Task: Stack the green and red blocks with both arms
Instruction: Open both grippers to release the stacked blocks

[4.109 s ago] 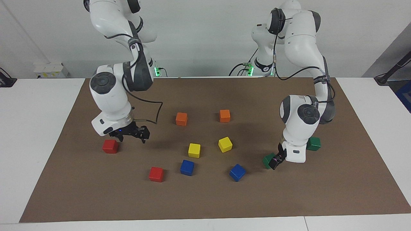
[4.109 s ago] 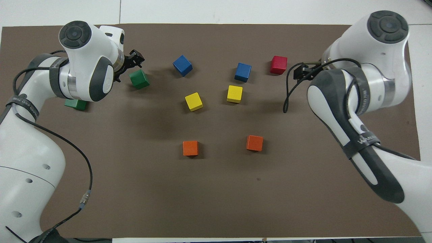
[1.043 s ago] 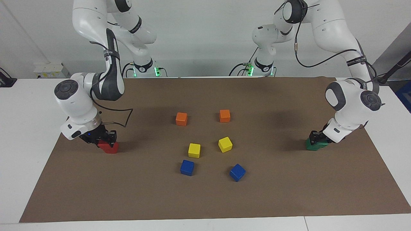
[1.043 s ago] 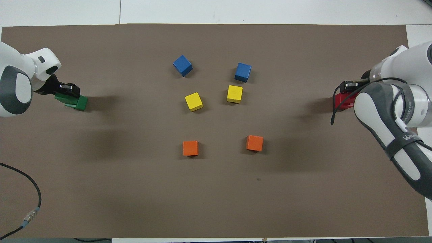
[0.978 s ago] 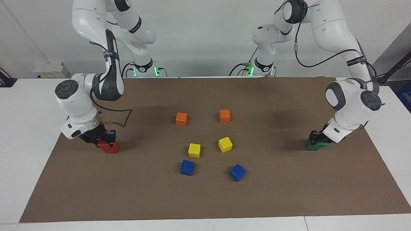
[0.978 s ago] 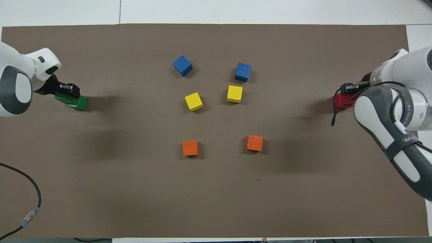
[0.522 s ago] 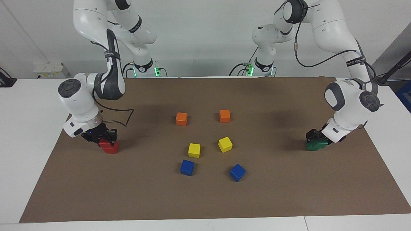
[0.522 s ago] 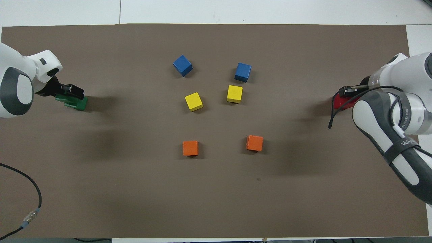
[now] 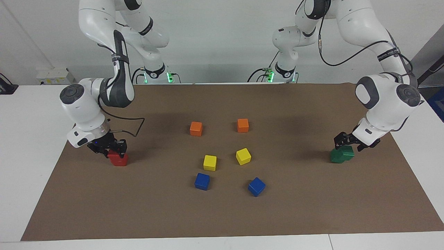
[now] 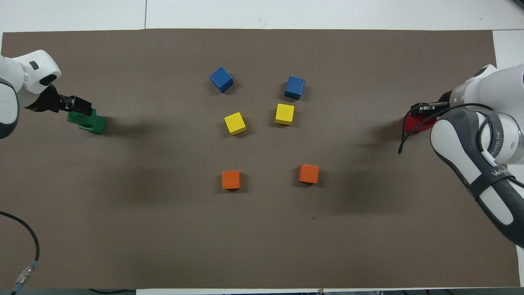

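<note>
Two dark green blocks form a stack (image 9: 341, 155) near the left arm's end of the mat; it also shows in the overhead view (image 10: 89, 122). My left gripper (image 9: 348, 141) is open just above the stack and holds nothing; it shows in the overhead view too (image 10: 80, 107). Two red blocks form a stack (image 9: 118, 159) at the right arm's end of the mat, seen partly in the overhead view (image 10: 414, 123). My right gripper (image 9: 107, 148) is right at the upper red block, also in the overhead view (image 10: 421, 109).
On the brown mat (image 9: 222, 215) between the stacks lie two orange cubes (image 9: 196, 128) (image 9: 242, 125), two yellow cubes (image 9: 210, 162) (image 9: 243, 156) and two blue cubes (image 9: 202, 181) (image 9: 256, 186). White table borders the mat.
My left gripper has risen off the upper green block, which stays on the lower one. My right gripper has put one red block on the other and is now opening.
</note>
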You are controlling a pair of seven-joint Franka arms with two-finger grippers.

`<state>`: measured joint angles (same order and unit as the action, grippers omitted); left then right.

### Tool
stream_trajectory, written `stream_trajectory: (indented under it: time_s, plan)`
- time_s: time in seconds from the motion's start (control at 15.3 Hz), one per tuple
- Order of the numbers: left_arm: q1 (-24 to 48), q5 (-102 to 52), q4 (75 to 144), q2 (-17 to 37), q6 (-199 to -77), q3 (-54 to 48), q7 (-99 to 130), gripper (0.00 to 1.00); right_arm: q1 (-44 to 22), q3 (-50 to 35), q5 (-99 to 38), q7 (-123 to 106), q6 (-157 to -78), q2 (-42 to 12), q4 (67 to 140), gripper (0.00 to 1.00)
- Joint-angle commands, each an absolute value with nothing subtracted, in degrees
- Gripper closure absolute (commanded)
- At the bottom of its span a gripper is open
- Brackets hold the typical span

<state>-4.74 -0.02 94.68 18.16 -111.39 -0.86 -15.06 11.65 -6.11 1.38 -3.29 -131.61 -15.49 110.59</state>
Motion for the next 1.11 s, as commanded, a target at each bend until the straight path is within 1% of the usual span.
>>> stream_trajectory:
  time_s: [0.0, 0.13, 0.26, 0.39, 0.52, 0.91, 1.04]
  plan:
    - [-4.2, -1.0, 92.9, 15.1, -105.7, -0.3, -13.8, 0.0, 12.6, -6.8, 0.4, -3.3, -132.5, -14.3, 111.8, 0.0]
    - [-4.2, -1.0, 90.4, 13.5, -101.0, -0.2, -13.4, 0.0, 12.3, -6.8, 0.4, -3.3, -132.5, -14.3, 111.5, 0.0]
    - [-4.2, -1.1, 89.3, 11.9, -98.3, -0.3, -11.4, 0.0, 11.6, -6.8, 0.5, -3.3, -130.7, -14.2, 110.0, 0.0]
    - [-4.2, -1.3, 88.9, 10.0, -96.2, -0.4, -9.1, 0.0, 11.4, -6.9, 0.6, -3.4, -125.6, -13.8, 107.2, 0.0]
    - [-4.2, -1.4, 88.9, 8.0, -94.4, -0.4, -9.0, 0.0, 10.3, -7.2, 1.1, -3.8, -118.8, -11.9, 104.5, 0.0]
    - [-4.2, -1.5, 89.6, 3.3, -90.5, -0.5, -7.6, 0.0, 9.0, -7.5, 0.5, -3.5, -98.8, 0.9, 103.0, 0.0]
    - [-4.1, -1.5, 89.6, 2.9, -89.9, -0.5, -7.5, 0.0, 9.1, -7.9, 0.5, -3.6, -94.9, 3.0, 102.5, 0.0]
